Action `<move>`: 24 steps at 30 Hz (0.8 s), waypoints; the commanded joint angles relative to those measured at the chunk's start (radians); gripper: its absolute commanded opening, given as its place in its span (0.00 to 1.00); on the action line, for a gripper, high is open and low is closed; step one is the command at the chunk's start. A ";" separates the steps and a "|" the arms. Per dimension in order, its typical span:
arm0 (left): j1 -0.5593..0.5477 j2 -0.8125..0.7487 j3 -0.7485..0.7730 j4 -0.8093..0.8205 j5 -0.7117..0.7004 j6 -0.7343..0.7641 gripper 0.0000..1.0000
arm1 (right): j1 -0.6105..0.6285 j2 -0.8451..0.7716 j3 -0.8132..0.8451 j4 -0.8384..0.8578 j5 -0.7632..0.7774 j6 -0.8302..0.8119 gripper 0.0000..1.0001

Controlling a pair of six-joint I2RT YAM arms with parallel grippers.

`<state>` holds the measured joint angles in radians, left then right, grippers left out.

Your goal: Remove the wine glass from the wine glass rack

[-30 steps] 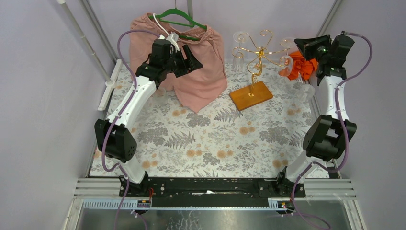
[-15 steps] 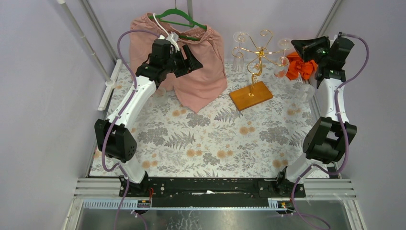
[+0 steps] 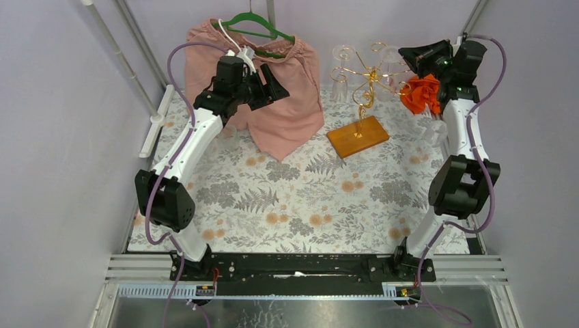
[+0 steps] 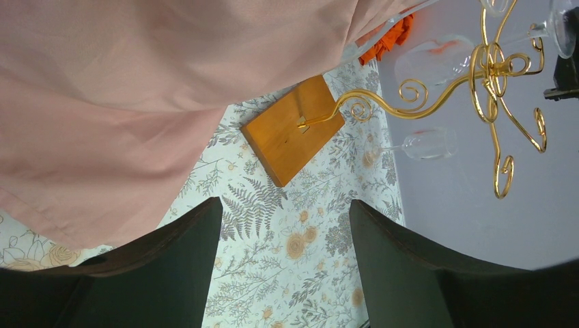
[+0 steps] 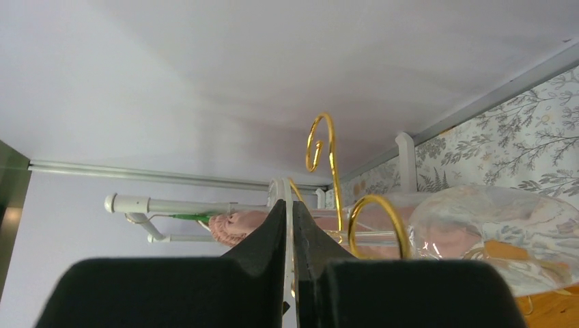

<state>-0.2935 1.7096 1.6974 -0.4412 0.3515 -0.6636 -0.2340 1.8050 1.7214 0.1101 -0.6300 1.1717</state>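
Left wrist view: the left gripper (image 4: 285, 205) gapes wide and empty, the wine glass rack (image 4: 290, 133) ahead of it. The right gripper (image 5: 289, 205) is pinched narrow, seemingly on the foot of the wine glass (image 5: 478, 219). That glass is likely light, slick and brittle, so a gentle grip suits.

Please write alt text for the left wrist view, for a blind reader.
The open left claw, holding nothing, faces a gold wine glass rack, a wine glass hanging from it, on a floral cloth. A pink garment fills the upper left.
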 commanded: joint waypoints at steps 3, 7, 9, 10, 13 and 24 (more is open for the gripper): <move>0.007 -0.012 -0.012 0.041 -0.006 0.001 0.76 | -0.002 0.034 0.140 -0.020 0.030 -0.043 0.00; 0.007 -0.012 -0.003 0.034 -0.007 0.003 0.76 | -0.002 0.061 0.192 -0.032 0.055 -0.049 0.00; 0.007 -0.012 0.000 0.030 -0.012 0.006 0.76 | -0.005 0.072 0.221 -0.045 0.072 -0.056 0.00; 0.007 -0.012 0.001 0.029 -0.014 0.008 0.76 | -0.006 0.077 0.234 -0.057 0.083 -0.063 0.00; 0.007 -0.009 0.006 0.027 -0.016 0.008 0.76 | -0.015 0.088 0.273 -0.097 0.123 -0.098 0.00; 0.007 -0.007 0.013 0.021 -0.014 0.005 0.76 | -0.085 0.058 0.300 -0.205 0.223 -0.200 0.00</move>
<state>-0.2935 1.7096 1.6974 -0.4419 0.3511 -0.6632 -0.2958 1.8977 1.9820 -0.0971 -0.4450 1.0233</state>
